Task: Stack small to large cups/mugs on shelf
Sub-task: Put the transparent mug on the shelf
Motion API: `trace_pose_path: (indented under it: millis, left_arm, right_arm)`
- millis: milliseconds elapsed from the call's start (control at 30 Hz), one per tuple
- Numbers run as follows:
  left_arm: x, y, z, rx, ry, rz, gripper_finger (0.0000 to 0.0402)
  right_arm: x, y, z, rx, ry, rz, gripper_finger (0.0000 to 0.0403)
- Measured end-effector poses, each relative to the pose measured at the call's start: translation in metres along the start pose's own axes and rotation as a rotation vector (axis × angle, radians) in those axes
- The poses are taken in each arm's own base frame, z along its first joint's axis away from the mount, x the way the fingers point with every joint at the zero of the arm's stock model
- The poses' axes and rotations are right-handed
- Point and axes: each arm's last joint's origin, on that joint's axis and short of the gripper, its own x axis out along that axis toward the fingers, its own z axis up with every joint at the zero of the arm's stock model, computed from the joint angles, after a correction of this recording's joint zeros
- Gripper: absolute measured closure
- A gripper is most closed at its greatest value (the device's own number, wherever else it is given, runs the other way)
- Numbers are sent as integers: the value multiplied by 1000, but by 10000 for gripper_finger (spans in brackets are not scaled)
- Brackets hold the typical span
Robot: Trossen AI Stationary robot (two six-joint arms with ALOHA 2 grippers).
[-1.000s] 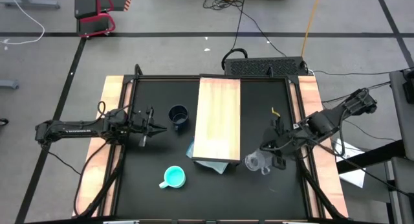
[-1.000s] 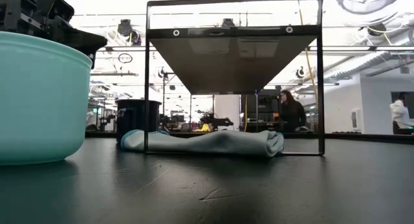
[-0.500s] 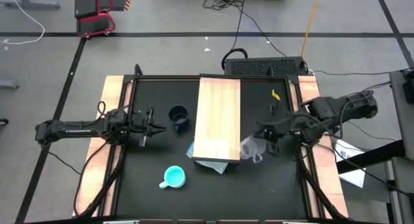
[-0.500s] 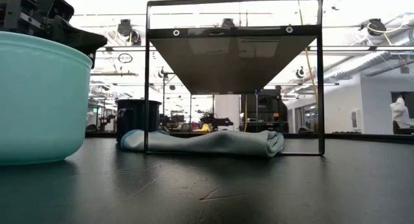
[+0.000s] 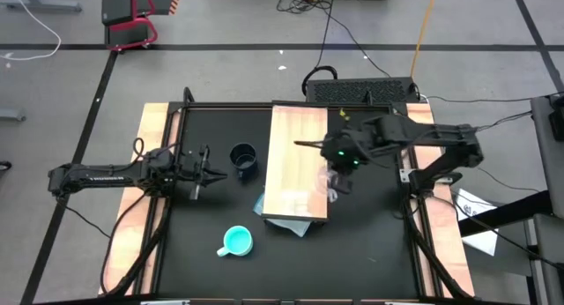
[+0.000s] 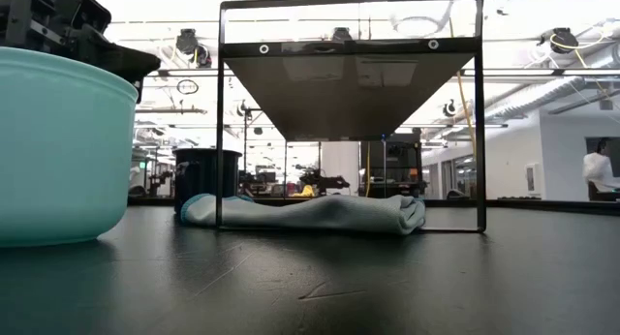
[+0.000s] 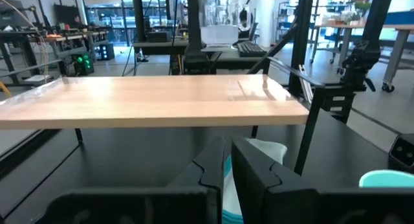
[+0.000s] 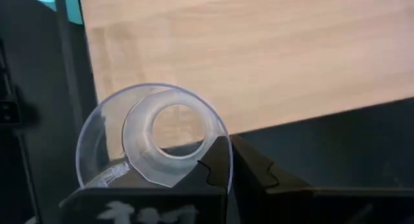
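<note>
Glass mug [image 5: 330,183], small and clear, hangs over the right edge of the shelf [image 5: 298,159], pinched at its rim by the right gripper [image 5: 336,167]; from that wrist I can see straight down into it, with the light wood below [image 8: 259,49]. The right arm reaches in from about 3 o'clock. Off the shelf's 9 o'clock side the navy mug [image 5: 243,158] stands on the black table [image 5: 370,252]. The turquoise mug [image 5: 236,241] sits toward 7 o'clock, well apart. A pale blue cloth [image 5: 280,222] pokes out from under the shelf's near end. The left gripper [image 5: 211,173] waits beside the navy mug, fingers [image 7: 249,175] slightly apart with nothing between them.
</note>
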Motion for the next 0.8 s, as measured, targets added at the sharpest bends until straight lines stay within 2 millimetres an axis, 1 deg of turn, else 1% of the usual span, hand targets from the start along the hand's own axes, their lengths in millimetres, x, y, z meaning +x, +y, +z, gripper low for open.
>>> trace_pose_path:
  millis: [167, 333, 600, 800]
  left_arm:
    - [0, 0, -2, 3, 17, 0, 369]
    - [0, 0, -2, 2, 24, 0, 369]
    - [0, 0, -3, 2, 25, 0, 369]
    - [0, 0, -2, 2, 24, 0, 369]
  right_arm:
    - [15, 7, 20, -37, 31, 42, 403]
    - [27, 12, 32, -43, 49, 41, 403]
    - [43, 16, 40, -41, 57, 40, 403]
    - [42, 17, 42, -26, 29, 49, 403]
